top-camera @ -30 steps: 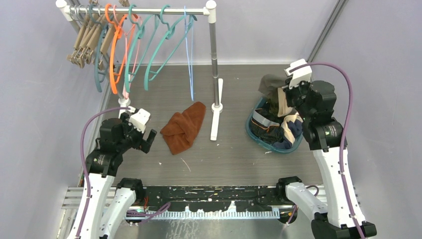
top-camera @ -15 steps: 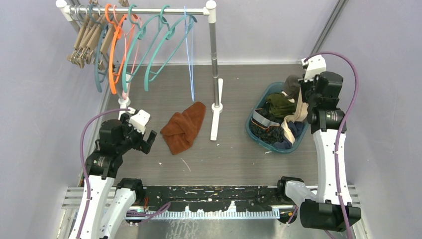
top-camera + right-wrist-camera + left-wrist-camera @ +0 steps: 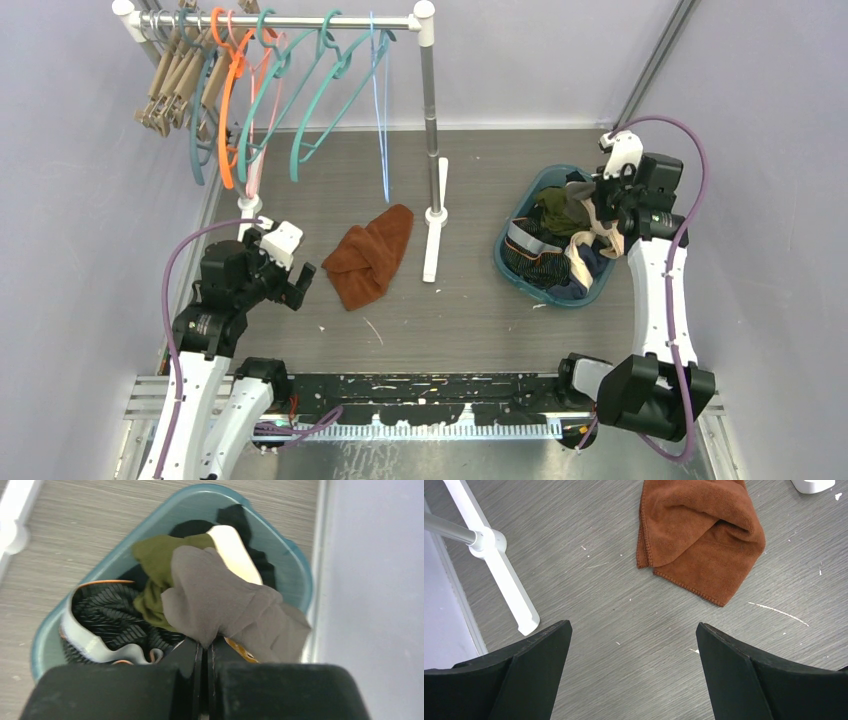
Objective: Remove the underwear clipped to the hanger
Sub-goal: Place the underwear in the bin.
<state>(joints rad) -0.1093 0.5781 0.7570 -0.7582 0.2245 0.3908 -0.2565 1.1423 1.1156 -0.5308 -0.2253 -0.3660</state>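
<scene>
My right gripper (image 3: 205, 647) is shut on grey-brown underwear (image 3: 220, 600) and holds it over the teal basket (image 3: 295, 565); from above the gripper (image 3: 603, 200) is at the basket's far right. The basket (image 3: 510, 265) holds olive-green underwear (image 3: 155, 555), a dark patterned pair with a pale waistband (image 3: 105, 622) and cream cloth (image 3: 232, 550). My left gripper (image 3: 634, 630) is open and empty, low over the table near the rack's left foot; it also shows from above (image 3: 296, 283). Several bare hangers (image 3: 300, 90) hang on the rack; none carries underwear.
A rust-brown towel-like cloth (image 3: 370, 255) lies on the table between the rack's feet, also in the left wrist view (image 3: 704, 535). The rack's white foot (image 3: 506, 575) is left of my left gripper. The rack's right post and foot (image 3: 434, 220) stand mid-table. A wall (image 3: 375, 580) is close beside the basket.
My right arm has moved slightly to the right with the grey-brown underwear, lowering it toward the basket's far right corner. The left arm has not moved.
</scene>
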